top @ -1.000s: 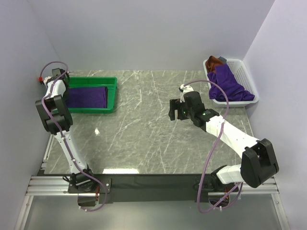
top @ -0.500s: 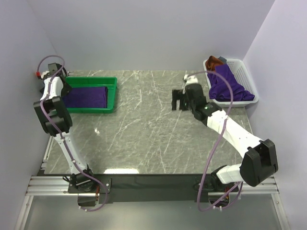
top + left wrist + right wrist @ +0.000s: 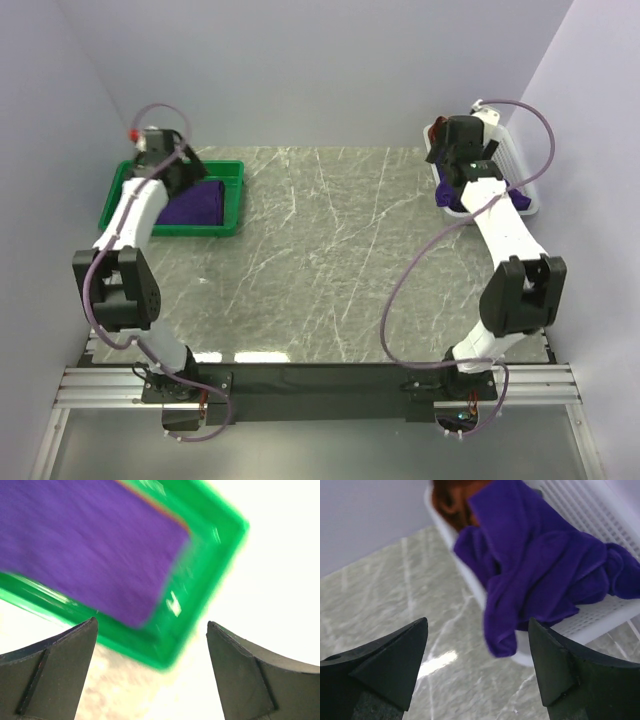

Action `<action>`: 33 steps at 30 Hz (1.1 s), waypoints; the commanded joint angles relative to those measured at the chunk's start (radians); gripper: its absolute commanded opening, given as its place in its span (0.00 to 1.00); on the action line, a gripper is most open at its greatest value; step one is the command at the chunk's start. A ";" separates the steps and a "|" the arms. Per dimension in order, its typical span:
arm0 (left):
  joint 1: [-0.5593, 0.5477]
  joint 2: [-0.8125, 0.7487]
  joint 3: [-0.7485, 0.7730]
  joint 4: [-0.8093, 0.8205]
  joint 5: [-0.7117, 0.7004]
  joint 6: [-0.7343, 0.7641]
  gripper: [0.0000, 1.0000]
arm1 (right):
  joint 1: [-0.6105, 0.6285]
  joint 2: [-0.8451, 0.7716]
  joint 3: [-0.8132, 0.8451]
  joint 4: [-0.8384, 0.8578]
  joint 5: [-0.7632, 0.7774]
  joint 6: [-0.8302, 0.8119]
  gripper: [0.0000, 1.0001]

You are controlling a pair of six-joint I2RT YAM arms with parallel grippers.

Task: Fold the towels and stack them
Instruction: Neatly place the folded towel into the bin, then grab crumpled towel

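Observation:
A folded purple towel (image 3: 197, 205) (image 3: 90, 545) lies flat in the green tray (image 3: 233, 198) (image 3: 200, 585), with a thin rust-brown edge showing along its far side. My left gripper (image 3: 183, 172) (image 3: 152, 630) hovers above the tray's corner, open and holding nothing. A crumpled purple towel (image 3: 448, 194) (image 3: 545, 575) fills the white basket (image 3: 524, 192) (image 3: 615, 615) and hangs over its rim. A rust-brown towel (image 3: 452, 500) lies behind it. My right gripper (image 3: 438, 150) (image 3: 477, 625) is open just in front of the hanging fold and touches nothing.
The tray stands at the marble table's back left, close to the left wall. The basket stands at the back right, against the right wall. Grey walls close in on three sides.
The left jaws have opened, and that arm has swung right and lifted over the tray. The right arm has swept from the table's middle to the basket at the back right.

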 commanded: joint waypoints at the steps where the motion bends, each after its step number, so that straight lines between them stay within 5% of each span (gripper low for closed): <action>1: -0.116 -0.076 -0.087 0.044 0.062 0.033 0.96 | -0.065 0.082 0.095 -0.055 -0.006 0.052 0.85; 8: -0.349 -0.203 -0.290 0.085 0.172 0.130 0.96 | -0.091 0.213 0.112 -0.057 -0.095 0.111 0.79; 12: -0.376 -0.265 -0.452 0.148 0.216 0.136 0.96 | -0.124 0.273 0.094 -0.039 -0.123 0.138 0.75; 15: -0.385 -0.242 -0.422 0.098 0.168 0.150 0.95 | -0.127 0.293 0.078 -0.016 -0.136 0.141 0.62; 21: -0.385 -0.237 -0.406 0.104 0.167 0.147 0.95 | -0.127 0.250 0.061 0.000 -0.127 0.108 0.14; 33: -0.385 -0.245 -0.408 0.104 0.168 0.147 0.94 | -0.124 0.003 0.159 0.015 -0.083 -0.035 0.02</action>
